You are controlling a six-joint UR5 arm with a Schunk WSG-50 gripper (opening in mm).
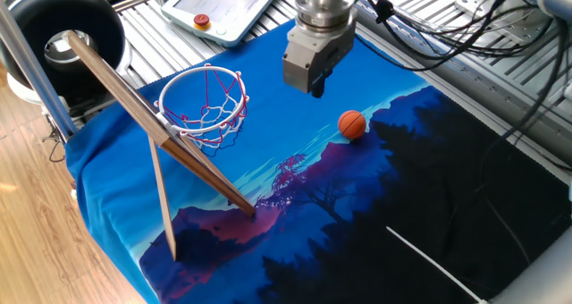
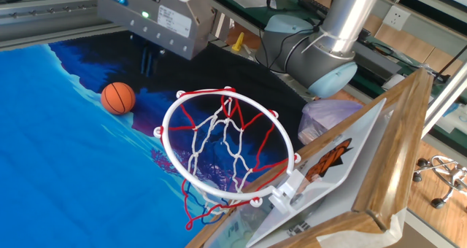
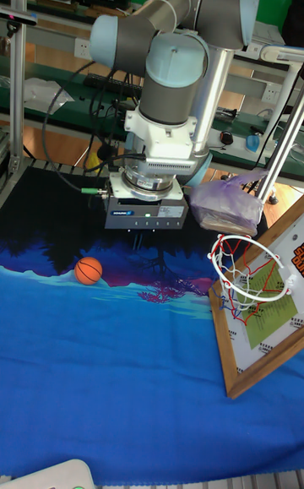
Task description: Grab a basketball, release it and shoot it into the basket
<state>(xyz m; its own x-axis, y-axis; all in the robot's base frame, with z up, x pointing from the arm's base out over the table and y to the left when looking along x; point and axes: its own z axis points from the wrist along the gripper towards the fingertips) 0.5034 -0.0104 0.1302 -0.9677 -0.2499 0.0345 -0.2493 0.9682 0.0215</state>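
The basketball (image 1: 352,123) is a small orange ball lying free on the blue printed cloth; it also shows in the other fixed view (image 2: 118,98) and the tall view (image 3: 88,270). My gripper (image 1: 317,88) hangs in the air above the cloth, between the ball and the basket and clear of both. Its dark fingers (image 2: 148,60) point down, stand close together and hold nothing. The basket (image 1: 204,98) has a white ring with a red-and-white net (image 2: 226,149). It is fixed to a tilted wooden backboard (image 1: 147,121) on a stick leg.
A large black round tub (image 1: 63,27) stands behind the backboard at the table's corner. A tablet with a red button (image 1: 202,21) lies past the cloth's far edge. Cables (image 1: 447,27) trail from the arm. A plastic bag (image 3: 224,206) sits near the arm's base.
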